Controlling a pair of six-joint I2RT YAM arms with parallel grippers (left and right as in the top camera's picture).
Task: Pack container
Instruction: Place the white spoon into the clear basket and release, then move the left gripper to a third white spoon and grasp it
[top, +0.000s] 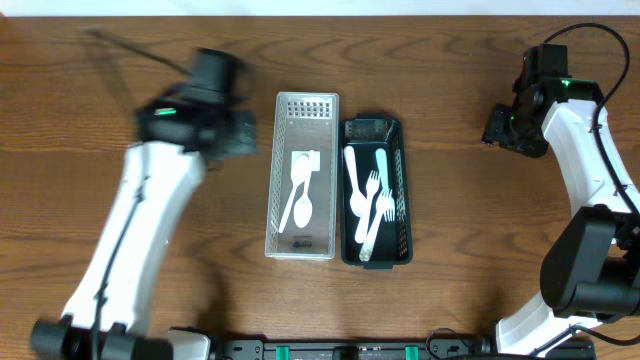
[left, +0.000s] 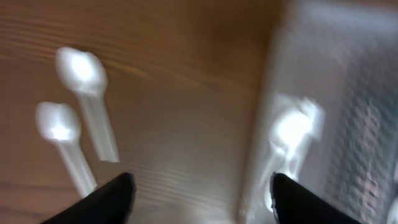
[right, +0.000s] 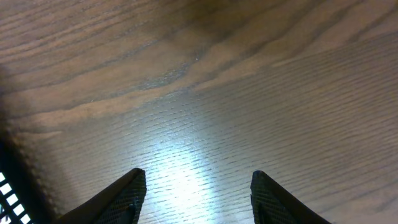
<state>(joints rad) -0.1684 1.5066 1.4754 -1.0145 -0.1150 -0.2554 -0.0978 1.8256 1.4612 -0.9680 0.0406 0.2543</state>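
A clear mesh container (top: 302, 240) stands mid-table with two white spoons (top: 300, 195) in it. To its right, a black mesh container (top: 404, 190) holds several white forks (top: 372, 200). My left gripper (top: 240, 130) is motion-blurred just left of the clear container and is open and empty. In the left wrist view (left: 202, 186) it hangs over bare wood. Two white spoons (left: 81, 68) lie on the table to its left. The clear container's wall (left: 267, 124) and a spoon inside it (left: 292, 130) are to its right. My right gripper (top: 497, 128) (right: 198, 180) is open and empty over bare wood.
The table (top: 450, 60) is brown wood. A corner of the black container (right: 9, 186) shows at the lower left of the right wrist view. The two loose spoons are hidden under my left arm in the overhead view.
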